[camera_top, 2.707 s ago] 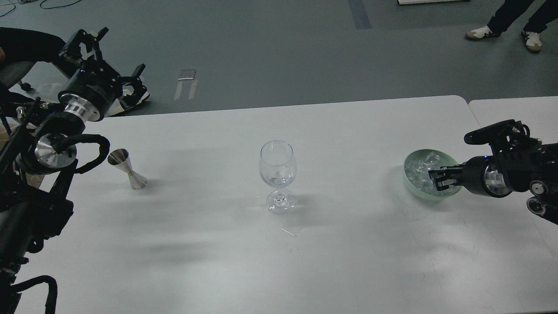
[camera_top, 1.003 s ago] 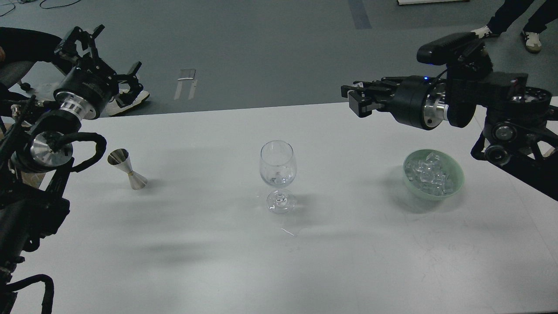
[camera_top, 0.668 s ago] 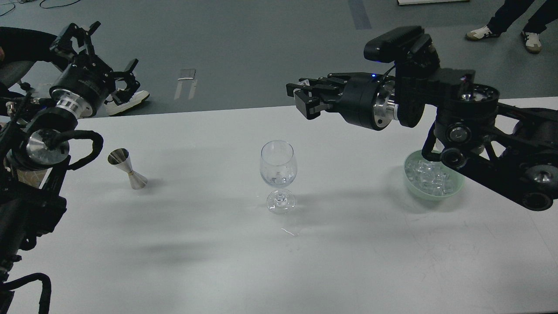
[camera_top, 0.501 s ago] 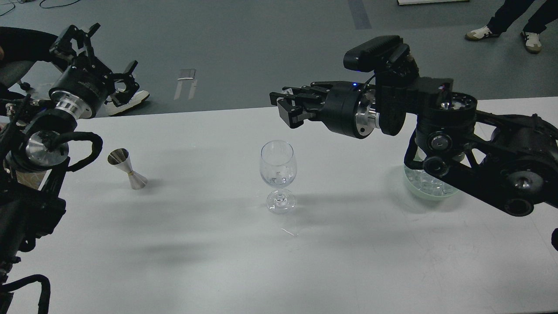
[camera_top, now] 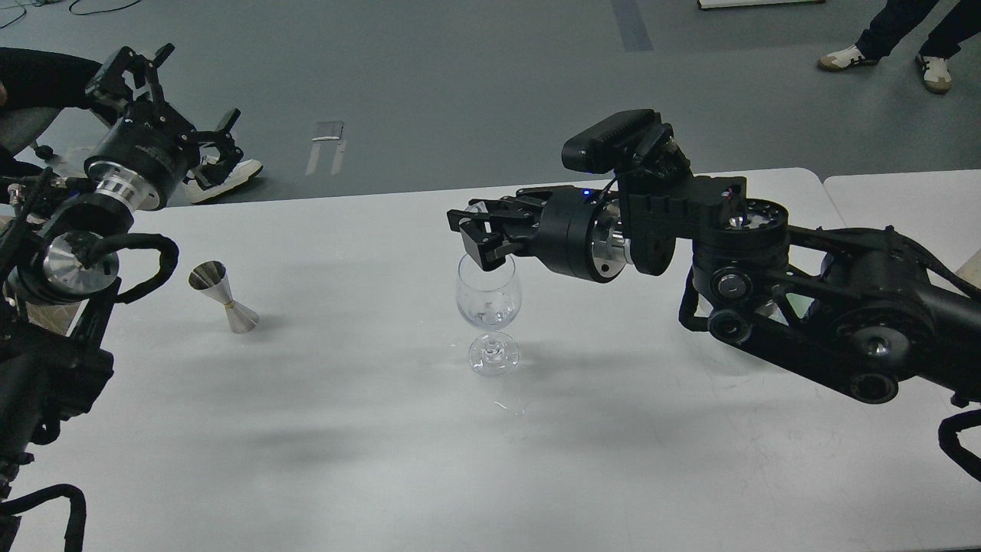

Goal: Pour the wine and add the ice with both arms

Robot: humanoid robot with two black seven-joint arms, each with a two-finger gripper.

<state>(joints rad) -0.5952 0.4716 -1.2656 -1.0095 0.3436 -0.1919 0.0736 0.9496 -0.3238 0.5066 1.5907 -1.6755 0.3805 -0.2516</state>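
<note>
A clear wine glass (camera_top: 489, 291) stands upright at the middle of the white table (camera_top: 368, 460). A few small pieces of ice (camera_top: 491, 311) lie in the bottom of its bowl. My right gripper (camera_top: 477, 238) hovers right over the glass's rim, pointing left, its fingers close together on a small clear ice cube. My left gripper (camera_top: 180, 96) is raised at the far left, off the table's back edge, open and empty. The ice bowl is almost fully hidden behind my right arm.
A steel jigger (camera_top: 224, 307) stands at the left of the table. A small wet streak (camera_top: 510, 406) lies in front of the glass. A second table (camera_top: 904, 199) adjoins at the right. A person's feet (camera_top: 881, 57) are on the floor beyond.
My right gripper rose out of the ice bowl, swung left across the table and came down over the wine glass's rim. My right arm now covers the bowl. The left arm barely moved.
</note>
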